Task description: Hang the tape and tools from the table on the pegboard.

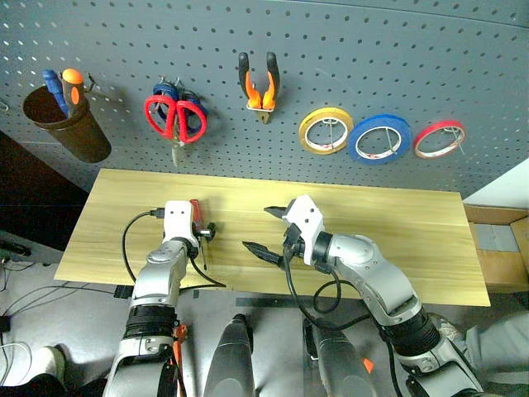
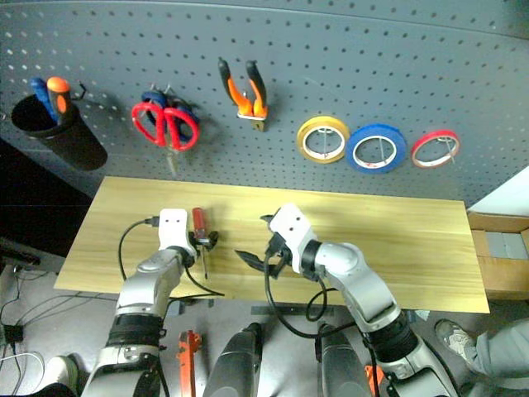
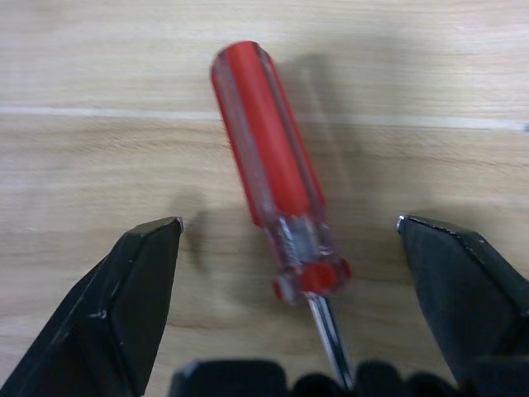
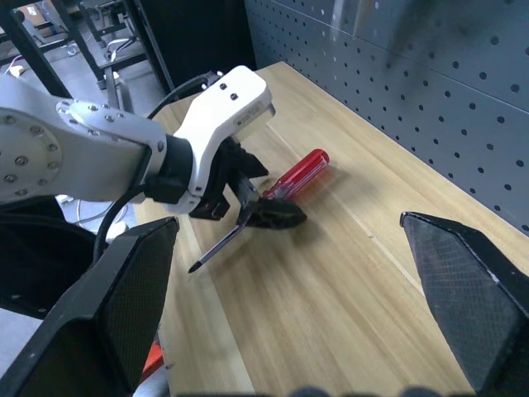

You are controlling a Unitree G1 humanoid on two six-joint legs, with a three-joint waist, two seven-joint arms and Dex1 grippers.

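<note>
Spread left fingers [image 3: 132, 306] flank the red-handled screwdriver [image 3: 269, 157] lying between them on the table [image 3: 99, 149].

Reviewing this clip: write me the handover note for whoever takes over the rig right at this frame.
Left gripper: jaws apart, either side of the red-handled screwdriver, which lies flat on the table; not gripped yet.
Right gripper: open, empty, hovering over the middle of the table.
Done: red-handled scissors, pliers and blue tape hang on the pegboard.
Left: close on the screwdriver, lift it and hang it on the pegboard.
</note>
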